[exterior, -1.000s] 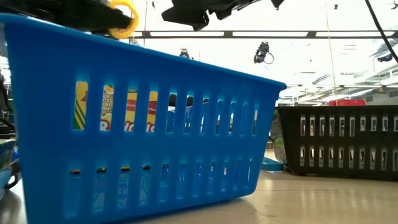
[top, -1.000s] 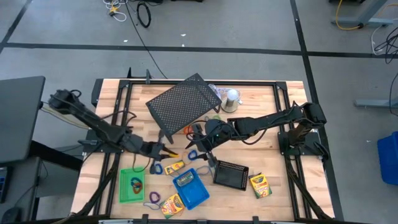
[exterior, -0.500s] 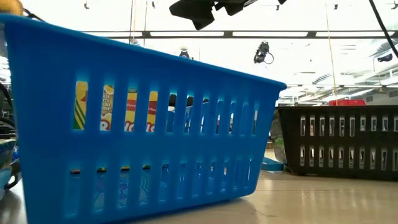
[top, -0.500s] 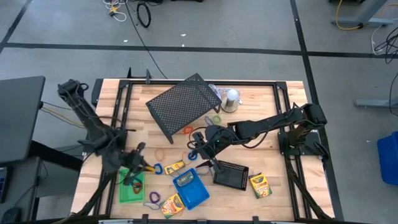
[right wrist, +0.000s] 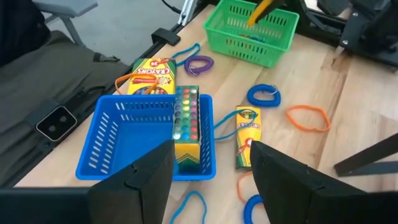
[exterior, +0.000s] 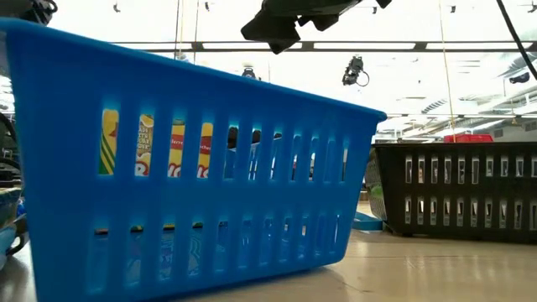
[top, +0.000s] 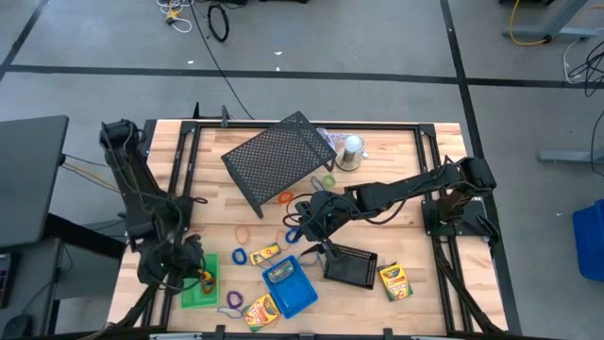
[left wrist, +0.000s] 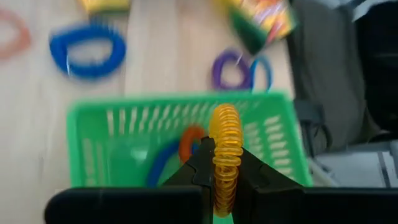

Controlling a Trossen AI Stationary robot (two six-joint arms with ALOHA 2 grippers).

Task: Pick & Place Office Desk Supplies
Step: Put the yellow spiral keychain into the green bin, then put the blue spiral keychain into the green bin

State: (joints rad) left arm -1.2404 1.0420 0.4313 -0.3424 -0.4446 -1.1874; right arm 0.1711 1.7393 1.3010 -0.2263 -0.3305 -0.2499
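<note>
Over at the near left corner of the bench point(top: 396, 175), the left claw point(left wrist: 225, 177) hangs above the green tray point(top: 195, 288), pinched tight on a yellow coiled loop point(left wrist: 225, 155). Blue and orange loops already lie inside that tray. The right claw point(right wrist: 211, 163) hovers mid-bench with its fingers spread and nothing between them, above the blue tray point(right wrist: 118, 146), where one crayon box point(right wrist: 186, 127) leans against the wall. Another crayon box point(right wrist: 247, 137) lies just beside the blue tray.
</note>
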